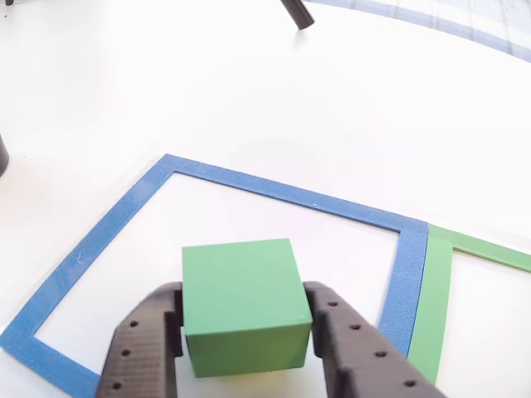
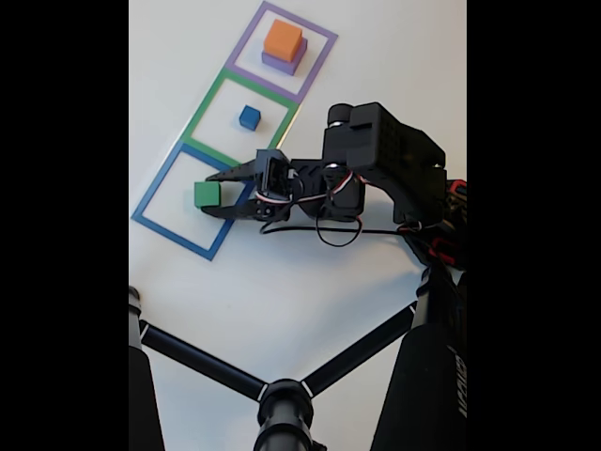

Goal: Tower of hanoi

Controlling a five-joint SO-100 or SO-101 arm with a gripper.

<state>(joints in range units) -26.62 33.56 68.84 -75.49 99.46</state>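
Nearest the lens in the other view: two dark ribbed fingers [image 1: 137, 348] rising from the bottom edge, one on each side of the green cube [image 1: 242, 303]. The gripper [image 1: 242, 365] pinches the cube, jaws pressed flat against its left and right faces. The cube is as wide as it is tall, so no long axis to note; its top face tilts slightly toward the camera and its front face sits square between the fingers.

Around it, the blue square outline [image 1: 99, 240] on the white table [image 1: 249, 91]; the cube lies inside that frame, toward its near side (whether it rests on the surface or is just lifted, cannot tell). To the right, a green outline [image 1: 436, 307] butts against the blue one.

The fixed view adds the arm's pose: black body at right, forearm reaching left and held low over the table, gripper [image 2: 218, 194] at the green cube [image 2: 207, 194] within the blue square outline [image 2: 150, 202]. Past it along the row, the green outline [image 2: 214, 99] holds a small blue cube [image 2: 249, 116], set well apart from the arm. Farthest, a purple outline [image 2: 324, 42] with an orange cube [image 2: 283, 39] stacked on a purple block [image 2: 293, 62]. At the bottom edge stands a black tripod-like stand [image 2: 282, 404]
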